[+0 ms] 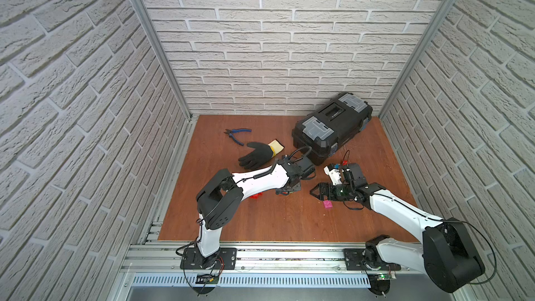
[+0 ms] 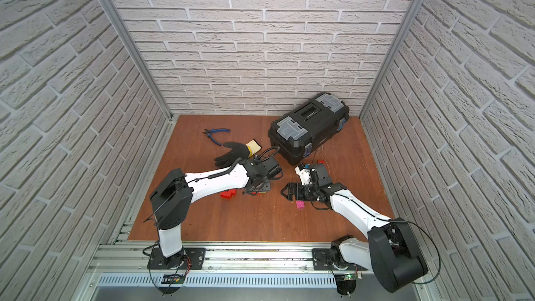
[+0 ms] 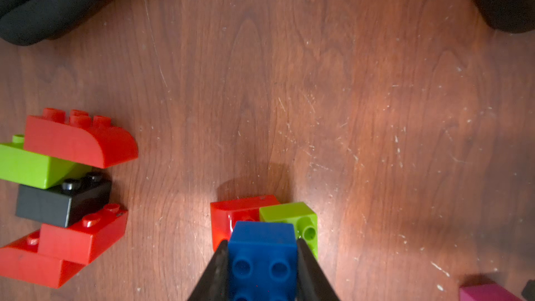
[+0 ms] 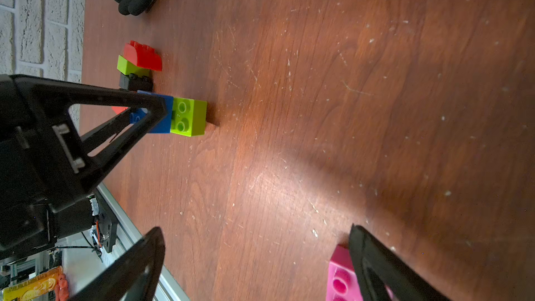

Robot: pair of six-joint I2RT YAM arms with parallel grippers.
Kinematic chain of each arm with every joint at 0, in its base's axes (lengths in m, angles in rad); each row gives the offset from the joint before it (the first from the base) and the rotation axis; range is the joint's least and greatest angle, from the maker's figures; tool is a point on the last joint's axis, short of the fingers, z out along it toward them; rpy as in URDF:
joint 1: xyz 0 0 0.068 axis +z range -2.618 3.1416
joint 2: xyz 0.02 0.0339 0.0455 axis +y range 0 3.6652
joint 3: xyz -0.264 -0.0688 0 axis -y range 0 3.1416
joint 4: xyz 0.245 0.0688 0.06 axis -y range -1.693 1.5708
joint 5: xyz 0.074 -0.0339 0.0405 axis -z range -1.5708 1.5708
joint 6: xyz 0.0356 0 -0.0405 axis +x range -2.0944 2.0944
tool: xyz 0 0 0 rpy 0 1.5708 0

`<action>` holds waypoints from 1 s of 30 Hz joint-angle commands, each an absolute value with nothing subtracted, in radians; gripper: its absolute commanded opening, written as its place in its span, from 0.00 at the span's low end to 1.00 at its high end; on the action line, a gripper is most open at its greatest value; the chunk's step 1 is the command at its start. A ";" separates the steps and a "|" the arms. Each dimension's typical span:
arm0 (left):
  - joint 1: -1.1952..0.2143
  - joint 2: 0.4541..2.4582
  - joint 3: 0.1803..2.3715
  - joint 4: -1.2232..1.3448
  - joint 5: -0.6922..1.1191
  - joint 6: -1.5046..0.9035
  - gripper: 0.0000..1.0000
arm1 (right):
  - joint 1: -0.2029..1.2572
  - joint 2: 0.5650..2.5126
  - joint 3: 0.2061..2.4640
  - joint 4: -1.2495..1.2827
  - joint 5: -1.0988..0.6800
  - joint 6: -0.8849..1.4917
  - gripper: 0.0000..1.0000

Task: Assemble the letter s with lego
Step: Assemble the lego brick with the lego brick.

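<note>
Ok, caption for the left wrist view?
Left gripper shut on a blue brick beside a lime green brick.

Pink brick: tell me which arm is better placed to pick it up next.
Right. The right end effector, open and empty, is beside the pink brick; the left end effector is shut on the blue brick.

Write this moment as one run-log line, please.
left gripper: shut on blue brick, beside lime brick | right gripper: open, empty, by pink brick | red-lime-black stack: ungripped
</note>
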State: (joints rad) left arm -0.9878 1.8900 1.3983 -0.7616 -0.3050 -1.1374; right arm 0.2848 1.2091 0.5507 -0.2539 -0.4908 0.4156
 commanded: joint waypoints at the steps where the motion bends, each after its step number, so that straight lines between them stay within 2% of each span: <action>1: -0.991 1.897 1.377 -0.798 -0.312 -1.133 0.29 | 0.277 1.209 0.542 -0.222 -0.504 0.427 1.00; 11: -0.991 1.872 1.421 -0.834 -0.361 -1.101 0.29 | 0.277 1.207 0.539 -0.218 -0.505 0.431 1.00; 30: -0.994 1.867 1.438 -0.812 -0.348 -1.102 0.29 | 0.276 1.219 0.540 -0.206 -0.514 0.436 1.00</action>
State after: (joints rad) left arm -0.9890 1.8896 1.4078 -0.7929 -0.3321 -1.1088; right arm 0.2840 1.2129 0.5507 -0.2409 -0.4965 0.4335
